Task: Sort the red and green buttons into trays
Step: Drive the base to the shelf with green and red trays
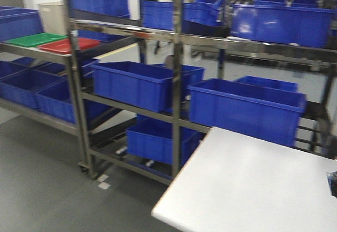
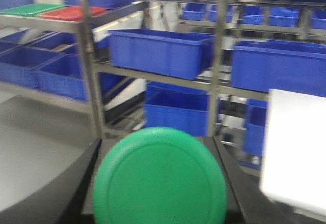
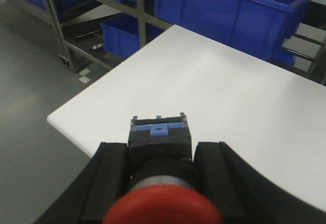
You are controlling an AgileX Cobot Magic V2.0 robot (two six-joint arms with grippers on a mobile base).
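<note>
**Both grippers hold a button, trays lie on the rack**

Front view first: we see the tall stainless-steel shelving rack (image 1: 176, 84) across the frame, with deep blue plastic crates (image 1: 139, 84) on its shelves. On the rack's upper-left shelf lies the shallow glossy bright green tray (image 1: 32, 39). The shallow glossy bright red tray (image 1: 68, 45) sits just beside it on the right, and a cream plastic tub (image 1: 51, 16) stands behind them. A flat white tabletop (image 1: 247, 190) stands in front of the rack's right end.

Over to the left wrist: the left gripper (image 2: 159, 142) faces the rack. Its black fingers (image 2: 61, 198) press in on either side of the green domed-cap push-button (image 2: 159, 180), well apart from both trays at the rack's upper left.

Now the right wrist: the right gripper (image 3: 160, 150) is clamped on the blocky black base of the red domed-cap push-button (image 3: 163, 211). We see it held above the white tabletop, in front of the rack's lower crates.
</note>
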